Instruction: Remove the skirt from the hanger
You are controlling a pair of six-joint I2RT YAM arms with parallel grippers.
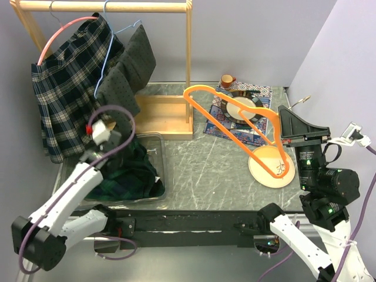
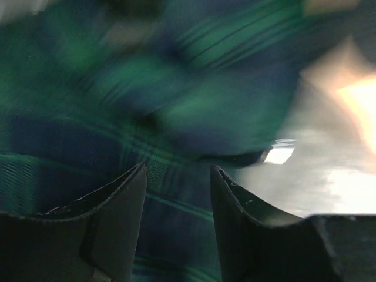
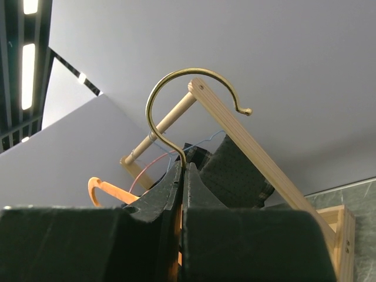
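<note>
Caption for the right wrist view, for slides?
Right gripper shut on the brass hanger hook, wooden rack behind.

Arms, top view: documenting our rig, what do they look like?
Both the left arm and right arm have white links, black joints and purple cables; green lights dot the right one. End effector fingers are black and tapered.

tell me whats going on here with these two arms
The right pincer is shut on the brass hook of the orange hanger, holding it bare in the air. The green plaid skirt lies bunched in the clear bin, off the hanger. The left pincer hangs open just above the skirt, gripping nothing.
</note>
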